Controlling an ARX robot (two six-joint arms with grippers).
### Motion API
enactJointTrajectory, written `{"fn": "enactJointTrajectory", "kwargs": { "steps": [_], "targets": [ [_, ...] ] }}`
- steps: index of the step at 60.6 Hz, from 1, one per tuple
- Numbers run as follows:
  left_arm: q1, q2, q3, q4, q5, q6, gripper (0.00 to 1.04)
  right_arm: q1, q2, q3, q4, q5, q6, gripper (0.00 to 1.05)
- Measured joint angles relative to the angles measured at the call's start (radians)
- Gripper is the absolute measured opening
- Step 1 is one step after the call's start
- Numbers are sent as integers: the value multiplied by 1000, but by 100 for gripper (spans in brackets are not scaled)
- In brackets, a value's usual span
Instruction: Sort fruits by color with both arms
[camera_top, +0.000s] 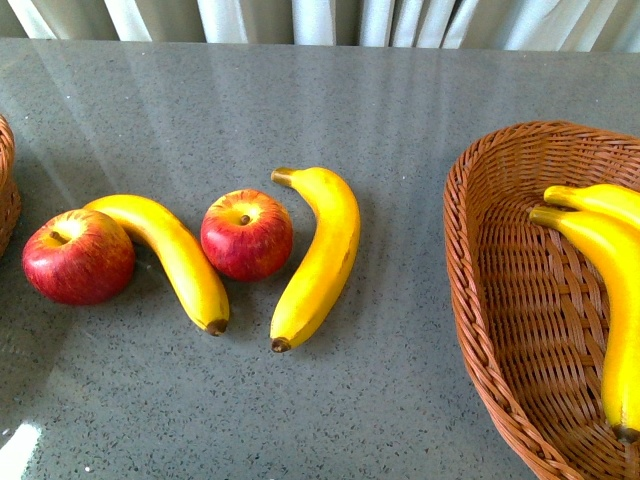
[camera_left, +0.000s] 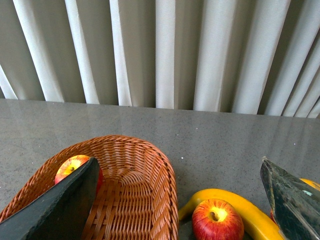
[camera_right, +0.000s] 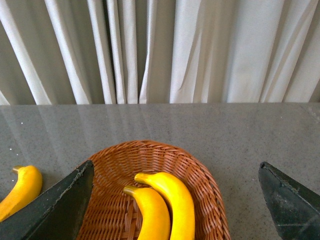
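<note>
While both pairs of fingers stand wide apart and hold nothing, four fruits lie loose on the grey table (camera_top: 400, 110) in the front view. At the left a red left apple (camera_top: 78, 256) rests against the curved left banana (camera_top: 170, 255). A middle apple (camera_top: 246, 234) sits between that banana and the middle banana (camera_top: 320, 255), just beside both. Well apart to the right stands the right basket (camera_top: 480, 300), woven and brown, with two bananas (camera_top: 610, 290) lying side by side inside it. Only a sliver of the left basket (camera_top: 6, 190) shows at the left edge.

From the left wrist, the left fingers (camera_left: 60, 210) frame that basket, where a basket apple (camera_left: 70, 167) sits partly hidden behind one finger. An apple and a banana lie on the table just outside its rim.

From the right wrist, the right fingers (camera_right: 55, 210) straddle the right basket and its two bananas, with another banana on the table beside it. Pale curtains (camera_right: 160, 50) hang behind the table.
</note>
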Motion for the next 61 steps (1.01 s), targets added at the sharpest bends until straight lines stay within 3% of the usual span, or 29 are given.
{"fn": "enactJointTrajectory", "kwargs": {
  "steps": [52, 57, 61],
  "targets": [
    [0, 0, 0, 0, 0, 0, 96, 0, 0, 0, 0, 0, 0, 96],
    [-82, 146, 107, -251, -226, -124, 96, 0, 0, 0, 0, 1, 0, 96],
    [-132, 303, 187, -370, -334, -208, 96, 0, 0, 0, 0, 1, 0, 96]
  ]
}}
